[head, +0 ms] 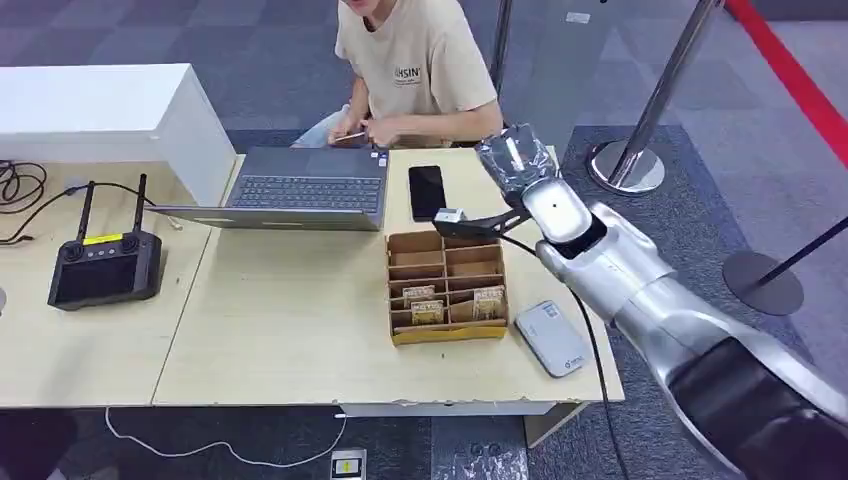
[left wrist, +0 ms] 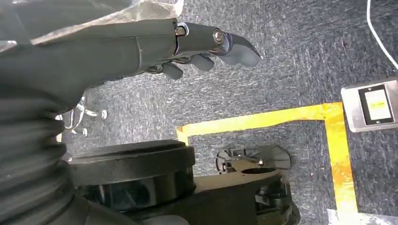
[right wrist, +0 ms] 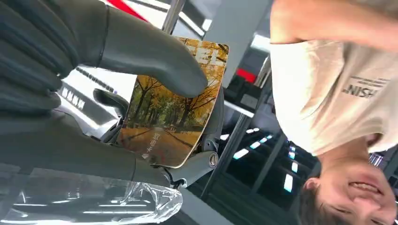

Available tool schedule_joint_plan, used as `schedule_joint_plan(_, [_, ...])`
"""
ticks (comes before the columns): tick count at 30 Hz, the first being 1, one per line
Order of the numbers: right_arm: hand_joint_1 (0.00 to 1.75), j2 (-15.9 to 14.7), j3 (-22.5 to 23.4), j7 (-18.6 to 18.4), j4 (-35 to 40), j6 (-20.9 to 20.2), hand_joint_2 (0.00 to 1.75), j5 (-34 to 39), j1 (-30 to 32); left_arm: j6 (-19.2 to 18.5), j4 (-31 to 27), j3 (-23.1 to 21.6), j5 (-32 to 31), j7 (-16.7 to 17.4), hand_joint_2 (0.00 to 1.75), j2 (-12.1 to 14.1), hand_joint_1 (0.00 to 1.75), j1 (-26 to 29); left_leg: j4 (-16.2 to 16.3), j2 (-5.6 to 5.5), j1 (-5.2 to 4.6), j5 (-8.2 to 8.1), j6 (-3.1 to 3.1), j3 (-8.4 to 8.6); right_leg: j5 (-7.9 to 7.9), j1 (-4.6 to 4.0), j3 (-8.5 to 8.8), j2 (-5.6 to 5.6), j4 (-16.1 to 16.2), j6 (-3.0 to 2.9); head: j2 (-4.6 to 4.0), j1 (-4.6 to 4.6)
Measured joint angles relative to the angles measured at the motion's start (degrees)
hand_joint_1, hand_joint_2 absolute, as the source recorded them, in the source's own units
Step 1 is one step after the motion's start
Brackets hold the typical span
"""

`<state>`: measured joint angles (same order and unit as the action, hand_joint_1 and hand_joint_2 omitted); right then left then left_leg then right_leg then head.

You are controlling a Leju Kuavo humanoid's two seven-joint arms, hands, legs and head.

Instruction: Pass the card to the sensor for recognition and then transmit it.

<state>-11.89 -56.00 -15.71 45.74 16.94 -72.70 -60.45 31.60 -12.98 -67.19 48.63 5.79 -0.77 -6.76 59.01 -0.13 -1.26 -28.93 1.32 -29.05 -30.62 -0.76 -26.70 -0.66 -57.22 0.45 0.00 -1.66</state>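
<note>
Grey carpet tiles are spreading around a pale wooden surface (head: 290, 330), behind which a person in a beige T-shirt (head: 418, 62) is sitting. On the surface a grey laptop (head: 305, 188) is lying open, with a black phone (head: 427, 191) just beside it and a black remote controller with two antennas (head: 105, 265) resting well to the left. A cardboard divider box (head: 446, 288) is sitting near the right end, holding a few cards in its nearer compartments, and a grey card sensor (head: 551, 338) is lying just beside the box on the right.

Reaching up over the far right corner of the surface, the right hand (head: 515, 163), wrapped in clear plastic, is raised toward the person. From the right wrist view, this right hand (right wrist: 141, 93) is pinching the card (right wrist: 171, 105) between its thick thumb and darker fingers (right wrist: 110, 101); the card is showing an autumn tree avenue.

Hanging low, the left hand (left wrist: 197, 49) is holding nothing, its fingers stretched out open above dark carpet marked with yellow floor tape (left wrist: 338, 145).
</note>
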Motion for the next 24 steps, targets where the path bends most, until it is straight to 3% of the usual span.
schedule_joint_plan(9, [1.75, 0.92, -2.12, -0.28, -3.06, 3.23, 1.75, -1.05, -0.93, -0.35, 0.02, -0.15, 0.33, 0.20, 1.75, 0.04, 0.00, 0.03, 0.01, -0.01, 0.00, 0.00, 0.00, 0.01, 0.00, 0.00, -0.01, 0.00, 0.01, 0.00, 0.00, 0.00])
schedule_joint_plan(24, [1.75, 1.25, -2.29, -0.39, -5.46, 3.60, 1.75, -0.92, -1.01, -0.31, 0.15, -0.72, -0.20, 0.00, 1.75, 0.04, 0.00, 0.05, 0.02, 0.01, 0.00, 0.00, 0.00, 0.02, 0.00, 0.00, 0.01, 0.01, 0.00, 0.00, 0.00, 0.02])
